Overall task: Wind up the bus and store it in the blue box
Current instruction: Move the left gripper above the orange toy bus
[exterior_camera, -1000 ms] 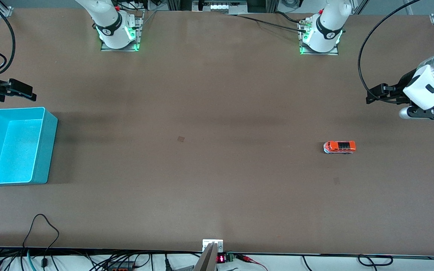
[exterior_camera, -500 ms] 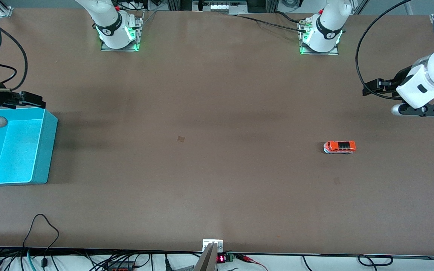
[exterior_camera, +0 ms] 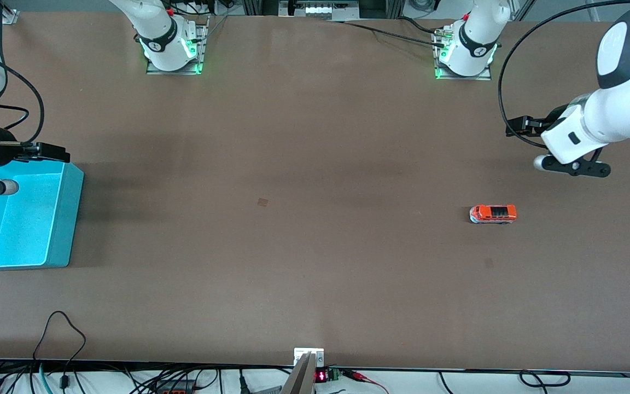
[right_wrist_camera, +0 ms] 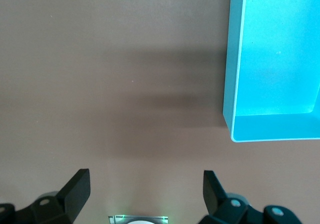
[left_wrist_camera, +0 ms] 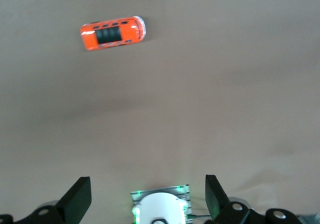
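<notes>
The small orange-red bus [exterior_camera: 493,213] stands on its wheels on the brown table toward the left arm's end. It also shows in the left wrist view [left_wrist_camera: 113,33]. My left gripper [exterior_camera: 528,126] hangs open and empty in the air, off to the side of the bus and not over it. In the left wrist view [left_wrist_camera: 147,196] its jaws stand wide apart. The blue box [exterior_camera: 25,219] stands empty at the right arm's end and shows in the right wrist view [right_wrist_camera: 272,59]. My right gripper [exterior_camera: 47,150] is open and empty over the table by the box's corner. It also shows in the right wrist view [right_wrist_camera: 145,189].
The two arm bases with green lights [exterior_camera: 173,52] [exterior_camera: 465,54] stand along the table's edge farthest from the front camera. Cables [exterior_camera: 63,328] lie at the edge nearest the camera. A small dark mark [exterior_camera: 262,202] is on the table's middle.
Both arms have swung inward: the left gripper has moved toward the table's middle and closer to the bus, the right gripper toward the box's corner. The bus and the box have not moved.
</notes>
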